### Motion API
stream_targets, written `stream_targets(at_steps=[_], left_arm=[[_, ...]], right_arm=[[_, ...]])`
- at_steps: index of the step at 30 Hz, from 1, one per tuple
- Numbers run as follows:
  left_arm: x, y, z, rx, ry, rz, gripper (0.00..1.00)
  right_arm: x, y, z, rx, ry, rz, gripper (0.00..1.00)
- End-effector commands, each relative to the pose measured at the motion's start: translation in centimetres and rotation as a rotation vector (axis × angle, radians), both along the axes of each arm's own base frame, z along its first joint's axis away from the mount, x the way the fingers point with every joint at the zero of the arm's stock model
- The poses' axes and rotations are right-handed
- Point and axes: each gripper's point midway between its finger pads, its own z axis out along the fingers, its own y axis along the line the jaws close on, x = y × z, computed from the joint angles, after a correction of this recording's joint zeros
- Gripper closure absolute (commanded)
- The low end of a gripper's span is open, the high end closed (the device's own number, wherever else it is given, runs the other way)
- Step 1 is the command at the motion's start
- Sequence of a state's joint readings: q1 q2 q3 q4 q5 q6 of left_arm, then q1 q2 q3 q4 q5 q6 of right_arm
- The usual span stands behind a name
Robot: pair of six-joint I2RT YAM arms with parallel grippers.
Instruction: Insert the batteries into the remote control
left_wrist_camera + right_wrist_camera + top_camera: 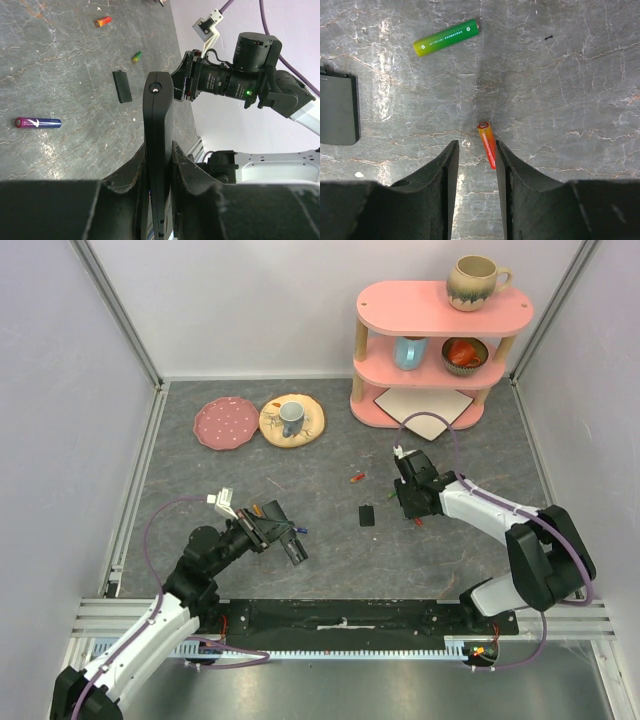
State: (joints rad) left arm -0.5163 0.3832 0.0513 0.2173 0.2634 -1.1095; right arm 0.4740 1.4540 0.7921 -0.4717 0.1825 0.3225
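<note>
The grey table (480,440) carries everything. The left gripper (158,172) is clamped on the remote control (157,115), held edge-on between its fingers. The right gripper (476,150) stands parted, with an orange battery (487,144) lying between its fingers, close by one of them. Beyond it lie a black cover (337,109) and a green battery (446,37). A blue battery (38,122) lies on the table beside the remote control, apart from it

Grey marbled counter (320,460); white walls (250,310) on three sides, aluminium posts (116,310) in corners. Pink three-tier shelf (400,302) at 1 o'clock, near back wall. Even, diffuse light.
</note>
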Motion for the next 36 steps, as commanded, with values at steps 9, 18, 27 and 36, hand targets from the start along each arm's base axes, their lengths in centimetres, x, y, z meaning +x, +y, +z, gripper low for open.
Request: stream_targets(at_steps=[9,18,27,36], left_arm=[[0.5,-0.4,1.4,-0.012,-0.046,-0.013,0.98],[0.5,-0.5,1.4,-0.013,-0.045,-0.014,0.98],[0.5,-0.6,1.5,-0.019,-0.051,-0.020,0.98],[0.4,-0.7,1.6,-0.032,-0.061,-0.029,0.98]], right_arm=[[-0.6,-0.5,-2.0,0.017,0.058,-0.042,0.60],[-0.7,0.6,-2.7,0.085,0.082,-0.065,0.77],[-0.8,0.8,-2.9,0.107,0.076,-0.082,0.69],[-2.3,0.6,-2.9,0.103,0.106,-0.098,0.64]])
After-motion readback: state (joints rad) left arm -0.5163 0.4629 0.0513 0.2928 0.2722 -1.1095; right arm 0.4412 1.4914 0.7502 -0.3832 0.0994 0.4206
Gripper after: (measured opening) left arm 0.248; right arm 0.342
